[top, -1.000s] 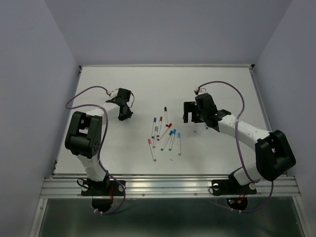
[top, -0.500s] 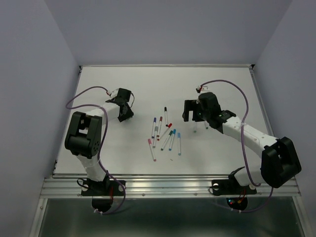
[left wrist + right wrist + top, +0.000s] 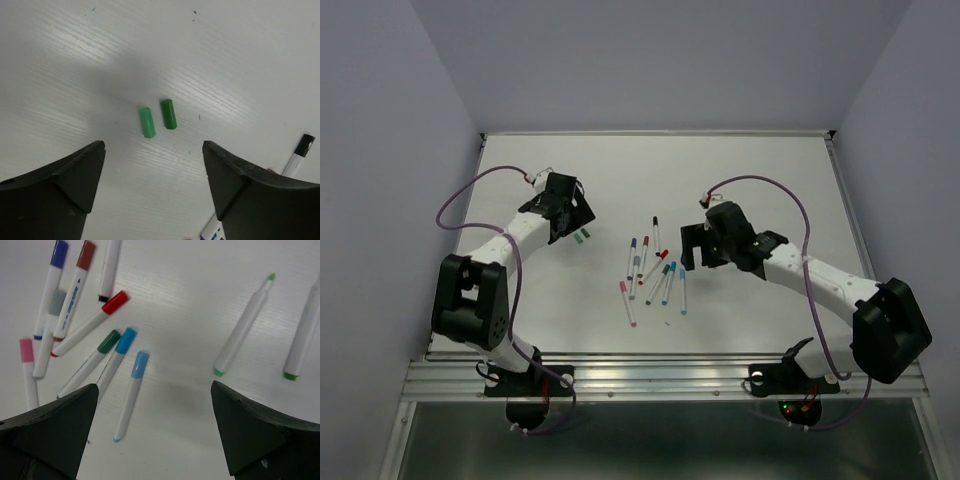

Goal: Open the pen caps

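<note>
Two loose green pen caps lie side by side on the white table, a light one (image 3: 147, 122) and a dark one (image 3: 168, 114); in the top view the pair (image 3: 582, 237) sits just right of my left gripper (image 3: 572, 220). My left gripper (image 3: 154, 146) is open and empty above the caps. Several capped pens (image 3: 655, 270) lie clustered at the table's middle. My right gripper (image 3: 154, 387) is open and empty over a light-blue-capped pen (image 3: 131, 392). Two uncapped green-tipped pens (image 3: 245, 325) (image 3: 302, 335) lie to its right.
In the right wrist view the cluster shows caps in red (image 3: 115, 302), dark green (image 3: 108, 341), blue (image 3: 126, 340), pink (image 3: 26, 350) and purple (image 3: 59, 252). A black-capped pen (image 3: 300, 152) shows at the left wrist view's right edge. Purple walls surround the table (image 3: 770, 180).
My left gripper has opened, lifted straight up, and the green caps now lie uncovered on the table. My right gripper has moved left toward the pen cluster, still open.
</note>
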